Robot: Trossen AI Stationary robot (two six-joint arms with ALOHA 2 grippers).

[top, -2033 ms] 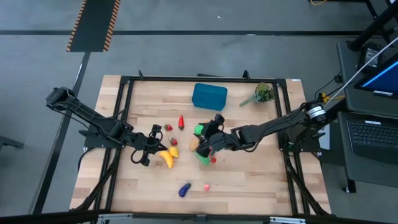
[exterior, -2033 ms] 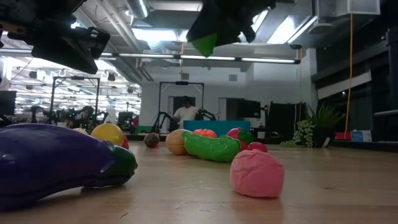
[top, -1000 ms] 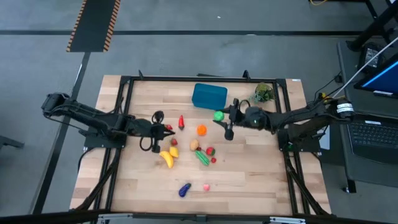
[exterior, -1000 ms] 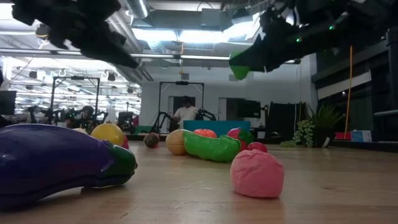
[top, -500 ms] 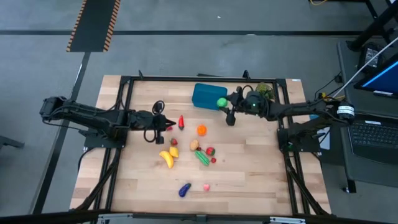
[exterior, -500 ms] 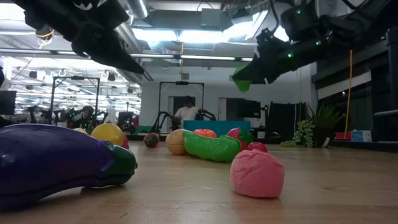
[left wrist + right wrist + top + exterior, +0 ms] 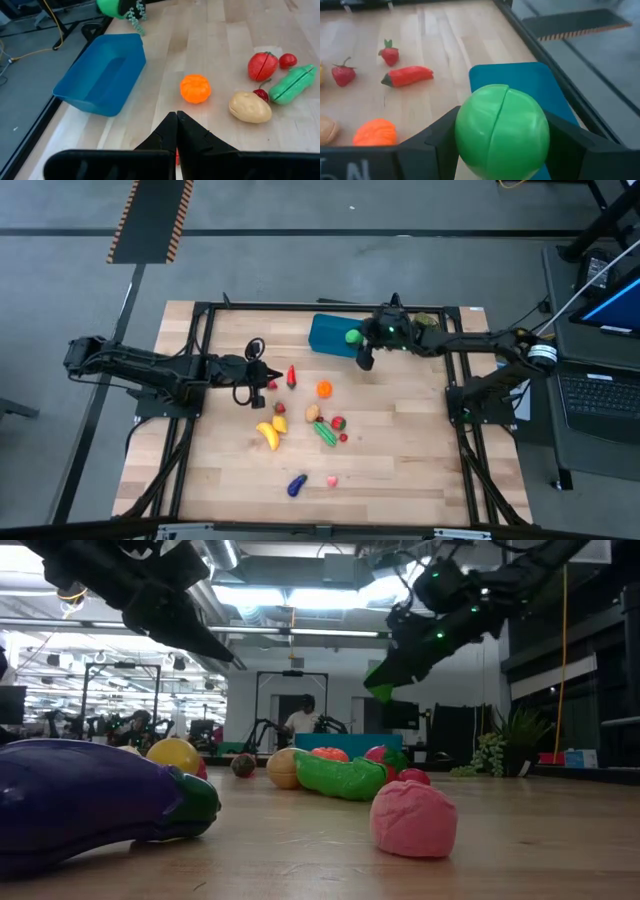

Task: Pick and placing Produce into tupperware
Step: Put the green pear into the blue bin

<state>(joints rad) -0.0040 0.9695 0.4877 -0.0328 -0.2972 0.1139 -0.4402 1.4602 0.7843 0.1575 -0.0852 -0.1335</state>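
Observation:
My right gripper point(image 7: 358, 340) is shut on a round green toy fruit point(image 7: 352, 335) above the right end of the teal tub point(image 7: 333, 335), which stands near the table's far edge. The tub's inside point(image 7: 102, 75) holds nothing in the left wrist view. My left gripper point(image 7: 263, 375) is shut and hovers left of the red pepper point(image 7: 291, 375), above a strawberry point(image 7: 271, 385). Other toy pieces lie on the wood: orange pumpkin point(image 7: 324, 389), potato point(image 7: 312, 413), cucumber point(image 7: 326, 434), banana point(image 7: 268, 434), eggplant point(image 7: 296, 485), pink piece point(image 7: 332, 479). My right gripper pinches the green fruit point(image 7: 502, 131) between its two fingers point(image 7: 440, 142), one on each opposite side of the ball. The fingers come from the table's right, slanting down. The fruit is lifted clear, over the tub's near right corner point(image 7: 520, 82).
A leafy plant sprig point(image 7: 425, 330) lies at the far right, partly under my right arm. A black metal frame point(image 7: 200, 315) borders the table. Bare wood stretches along the right side and the near edge. People and other rigs show in the room behind in the low view.
My right gripper has carried the green fruit from above the middle of the table toward the far edge and slightly right, until it hangs over the tub's right end. My left gripper has moved a little toward the far edge and stayed shut.

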